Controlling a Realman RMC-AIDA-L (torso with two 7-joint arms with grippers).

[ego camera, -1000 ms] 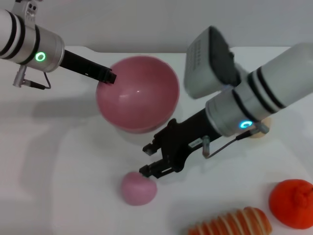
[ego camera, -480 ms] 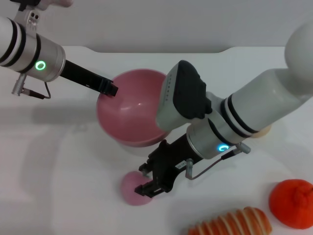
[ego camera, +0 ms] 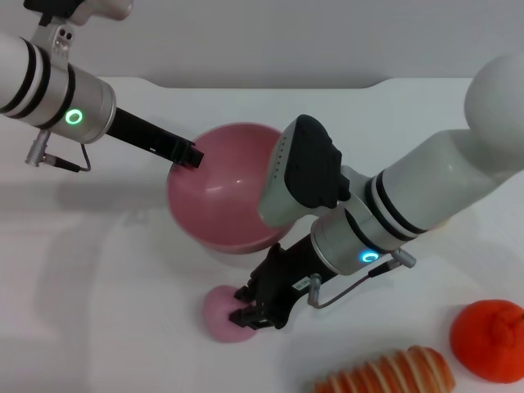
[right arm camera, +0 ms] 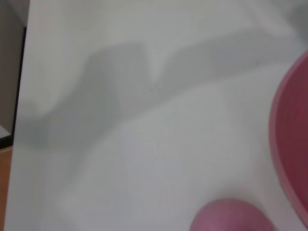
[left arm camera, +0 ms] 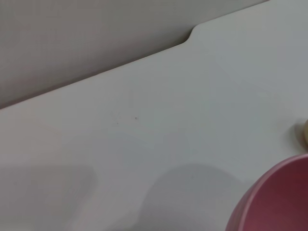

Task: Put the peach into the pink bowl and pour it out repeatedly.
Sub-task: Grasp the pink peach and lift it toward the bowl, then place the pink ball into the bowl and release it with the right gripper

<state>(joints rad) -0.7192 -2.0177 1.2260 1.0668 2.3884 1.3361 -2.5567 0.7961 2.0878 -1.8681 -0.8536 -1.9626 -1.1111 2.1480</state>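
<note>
The pink bowl [ego camera: 221, 192] is tilted above the white table, its opening facing the front. My left gripper [ego camera: 187, 153] is shut on its far-left rim. A piece of the bowl shows in the left wrist view [left arm camera: 279, 202] and the right wrist view [right arm camera: 291, 144]. The peach [ego camera: 219, 315] lies on the table in front of the bowl. My right gripper [ego camera: 250, 307] is down on the peach's right side and hides part of it. The peach also shows in the right wrist view [right arm camera: 231, 216].
An orange-red fruit [ego camera: 490, 340] sits at the front right. A striped orange-and-white bread-like piece [ego camera: 393, 372] lies at the front edge beside it. A beige ball's edge shows in the left wrist view [left arm camera: 304, 134]. The table's back edge [ego camera: 246, 84] runs behind the bowl.
My right arm has swung left and come down until its gripper is on the peach. The left gripper has shifted slightly with the bowl. The peach has stayed in place.
</note>
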